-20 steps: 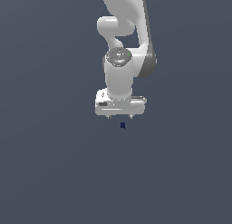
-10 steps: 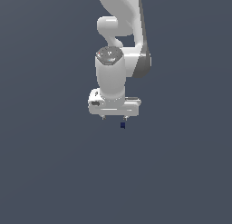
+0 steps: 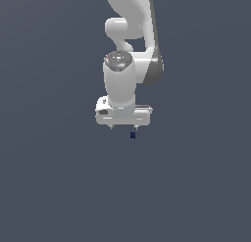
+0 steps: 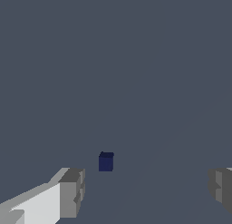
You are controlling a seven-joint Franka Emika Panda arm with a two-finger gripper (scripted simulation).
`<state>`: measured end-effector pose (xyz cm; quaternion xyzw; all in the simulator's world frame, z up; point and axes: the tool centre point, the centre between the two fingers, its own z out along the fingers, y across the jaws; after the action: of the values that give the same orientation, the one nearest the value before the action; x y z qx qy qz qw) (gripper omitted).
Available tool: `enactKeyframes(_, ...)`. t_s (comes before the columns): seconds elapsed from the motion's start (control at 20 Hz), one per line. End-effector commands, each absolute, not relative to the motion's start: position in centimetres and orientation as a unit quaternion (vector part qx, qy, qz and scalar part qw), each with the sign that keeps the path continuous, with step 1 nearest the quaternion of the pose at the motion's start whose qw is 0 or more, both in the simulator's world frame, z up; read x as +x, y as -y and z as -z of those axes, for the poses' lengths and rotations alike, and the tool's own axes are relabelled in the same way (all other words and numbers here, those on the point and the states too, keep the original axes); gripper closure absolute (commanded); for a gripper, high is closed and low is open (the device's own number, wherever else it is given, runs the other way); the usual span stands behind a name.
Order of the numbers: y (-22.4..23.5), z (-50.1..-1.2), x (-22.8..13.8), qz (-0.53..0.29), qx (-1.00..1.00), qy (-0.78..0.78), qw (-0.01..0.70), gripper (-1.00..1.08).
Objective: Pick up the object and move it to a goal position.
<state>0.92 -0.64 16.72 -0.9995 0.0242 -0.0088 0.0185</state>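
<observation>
The object, a tiny dark navy-blue block (image 3: 132, 135), lies on the grey floor just below the white gripper (image 3: 123, 128) in the exterior view, near its finger on that view's right. In the wrist view the block (image 4: 106, 162) lies ahead of the gripper (image 4: 147, 191), nearer to one grey fingertip (image 4: 72, 191) than to the other (image 4: 221, 187). The jaws stand wide apart and hold nothing. The gripper does not touch the block.
The white arm (image 3: 128, 45) rises behind the gripper toward the top of the exterior view. A plain dark grey surface (image 3: 59, 177) spreads all around. No goal marker shows.
The gripper has shifted toward the exterior view's left and then stayed nearly still. The block has not moved. The jaws stay open.
</observation>
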Motion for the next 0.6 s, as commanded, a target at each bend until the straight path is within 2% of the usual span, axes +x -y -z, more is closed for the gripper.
enactKeyframes(0.0, 0.6, -16.5, 0.8, 0.009, -1.0, -0.01, 0.017, -0.92)
enactKeyframes(0.55, 0.2, -14.6, 0.2, 0.006, -0.994, 0.109, 0.009, -0.92)
